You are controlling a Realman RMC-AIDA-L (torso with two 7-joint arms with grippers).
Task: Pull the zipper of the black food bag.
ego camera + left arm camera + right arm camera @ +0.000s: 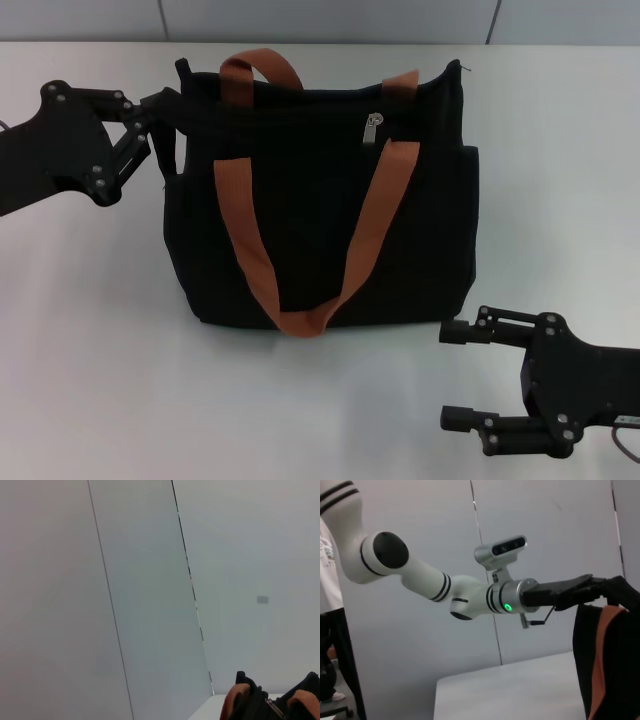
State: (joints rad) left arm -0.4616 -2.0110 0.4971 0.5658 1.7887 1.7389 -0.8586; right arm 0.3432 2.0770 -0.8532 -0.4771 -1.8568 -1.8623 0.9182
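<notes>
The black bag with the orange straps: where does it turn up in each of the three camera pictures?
Head view: the black food bag stands mid-table, the left gripper at its top corner.
Left wrist view: only its top edge shows, low in the picture.
Right wrist view: its side.
Shared landmark: the orange straps.

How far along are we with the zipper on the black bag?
Late stage. Done: the left claw has reached the black bag's top corner on the robot's left and appears to grip it there, steadying it. In hand: nothing on the zipper tab, which sits near the middle-right of the top edge. The right claw hangs open above the table beside the bag, on its right, and has finished with the tab and is backing away.
</notes>
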